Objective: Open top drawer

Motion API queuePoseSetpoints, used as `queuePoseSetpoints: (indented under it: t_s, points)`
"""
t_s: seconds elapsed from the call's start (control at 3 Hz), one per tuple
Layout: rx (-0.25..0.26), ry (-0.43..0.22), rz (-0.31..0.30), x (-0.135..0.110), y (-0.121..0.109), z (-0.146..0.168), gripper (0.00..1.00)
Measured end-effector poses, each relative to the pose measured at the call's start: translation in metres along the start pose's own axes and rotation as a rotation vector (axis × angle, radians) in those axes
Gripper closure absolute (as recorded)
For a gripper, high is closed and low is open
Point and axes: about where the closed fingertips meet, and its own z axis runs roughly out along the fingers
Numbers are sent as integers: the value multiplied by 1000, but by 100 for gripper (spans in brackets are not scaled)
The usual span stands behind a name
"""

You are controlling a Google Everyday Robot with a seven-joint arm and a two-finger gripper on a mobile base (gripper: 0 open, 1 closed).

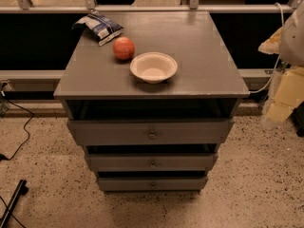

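Observation:
The top drawer [109, 133] is the widest of three matte grey drawers in a grey cabinet, with a small round knob [152, 135] at its centre. Its front stands a little forward of the cabinet body, with a dark gap above it under the cabinet top. Two narrower drawers [152, 163] sit below it, each with a similar knob. My gripper [271, 117] hangs at the end of the pale arm at the right edge of the camera view. It is to the right of the cabinet, well above the top drawer and apart from it.
On the cabinet top [204, 65] lie a white bowl [153, 67], a red apple [123, 48] and a chip bag [98, 26]. A railing with dark panels runs behind. Black cables [19, 132] lie on the speckled floor at left.

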Motion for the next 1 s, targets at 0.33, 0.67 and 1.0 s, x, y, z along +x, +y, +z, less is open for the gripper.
queuePoseSetpoints:
  t_s: [0.33, 0.67, 1.0]
  points:
    - [0, 0, 0, 0, 0, 0, 0]
    - [20, -30, 5, -5, 0, 11, 0]
    - [59, -117, 4, -21, 9, 39, 0]
